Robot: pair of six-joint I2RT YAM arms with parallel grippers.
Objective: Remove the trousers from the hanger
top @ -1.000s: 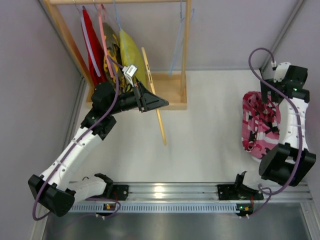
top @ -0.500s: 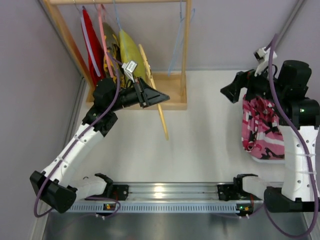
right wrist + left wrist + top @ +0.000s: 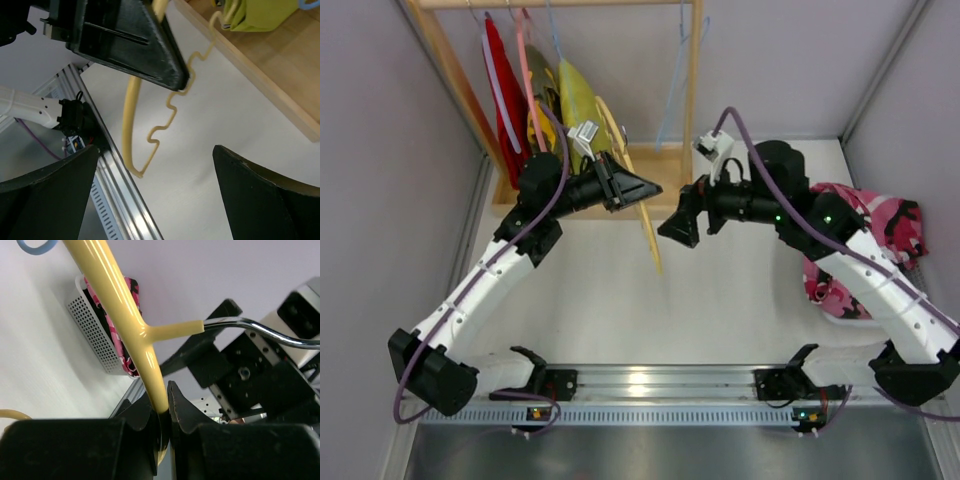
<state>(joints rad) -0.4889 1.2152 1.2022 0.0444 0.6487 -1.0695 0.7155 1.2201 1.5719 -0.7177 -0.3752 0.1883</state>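
My left gripper (image 3: 642, 190) is shut on a bare yellow hanger (image 3: 648, 235) and holds it in the air in front of the wooden rack. The left wrist view shows the jaws clamped on the hanger's arm (image 3: 125, 305) below its metal hook. My right gripper (image 3: 676, 226) is open and empty, just right of the hanger's lower end. In the right wrist view the hanger (image 3: 131, 115) hangs between and beyond my wide-open fingers (image 3: 45, 195). The pink, white and black camouflage trousers (image 3: 850, 250) lie in a white basket (image 3: 95, 335) at the right. I cannot make out the black trousers.
The wooden rack (image 3: 692, 80) stands at the back left on its base (image 3: 280, 75). It carries a red garment (image 3: 500, 90), yellow-green garments (image 3: 582, 105) and an empty blue hanger (image 3: 675, 90). An aluminium rail (image 3: 650, 382) runs along the near edge. Grey walls close both sides.
My right arm has swung from the basket at the right across to the middle, beside the hanger. My left gripper has shifted slightly back with the hanger.
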